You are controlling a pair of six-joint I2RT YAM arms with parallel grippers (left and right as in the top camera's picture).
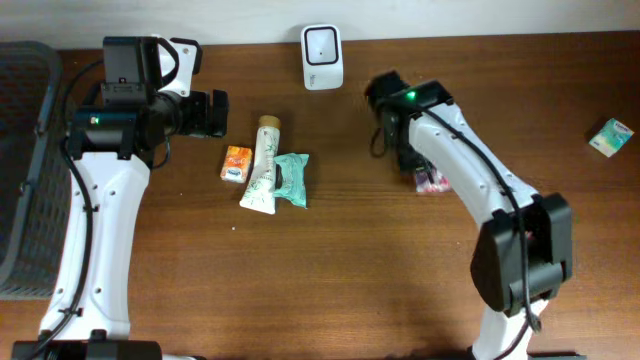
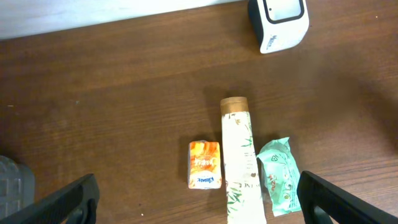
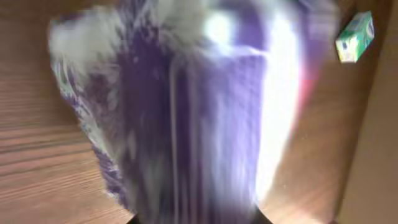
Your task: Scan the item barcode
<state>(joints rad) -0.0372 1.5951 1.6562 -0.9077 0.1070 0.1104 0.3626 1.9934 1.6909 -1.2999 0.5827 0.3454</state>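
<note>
2 claws are in play: the right claw (image 1: pixel 416 166) holds a purple packet (image 1: pixel 432 181) up above the counter (image 1: pixel 340 290), below and right of the white scanner (image 1: pixel 322 57). Its wrist view is a blur of purple film, and the claw is clenched. That packet looks light, soft and slippery, so a pinch across its narrow middle, clear of any barcode, seems safest. Further left, the left claw (image 1: pixel 212 114) is spread wide, holding nothing, near a tube (image 1: pixel 265 165).
</note>
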